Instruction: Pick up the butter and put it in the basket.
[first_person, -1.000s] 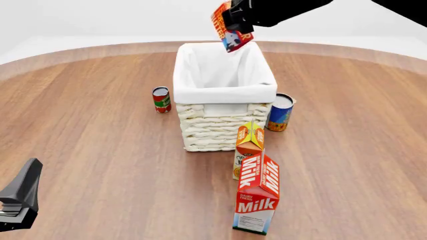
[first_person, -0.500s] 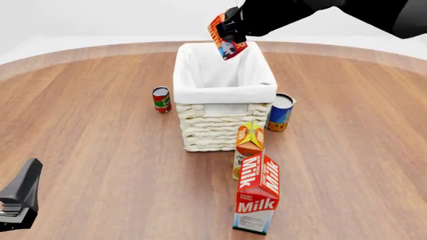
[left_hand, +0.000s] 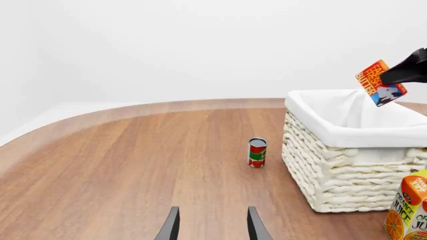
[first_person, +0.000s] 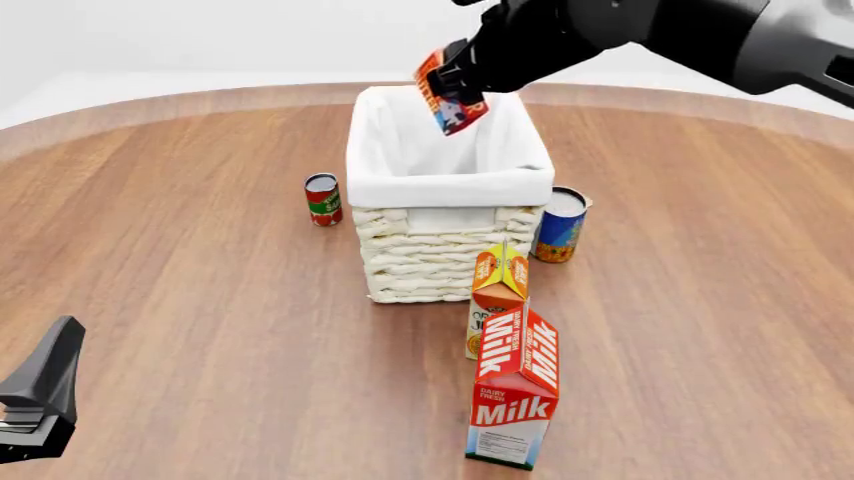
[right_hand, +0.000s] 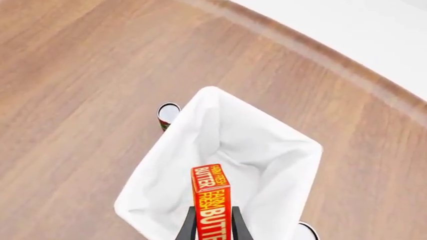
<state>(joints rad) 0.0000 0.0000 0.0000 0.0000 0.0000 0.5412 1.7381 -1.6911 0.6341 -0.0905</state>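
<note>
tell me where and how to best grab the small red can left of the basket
Grip the red can around its round side wall at mid-height, coming straight down from above with the fingers on opposite sides. It stands upright on the table, apart from the basket, so both flanks look free. The idle left gripper, fingers apart, is on that side and seems the natural choice.

We see our right arm's glossy black rounded casing (first_person: 627, 30) turning smooth grey (first_person: 801, 50) further back. Our left gripper (left_hand: 210, 225) shows 2 slim dark tapered fingers (left_hand: 171, 227).
</note>
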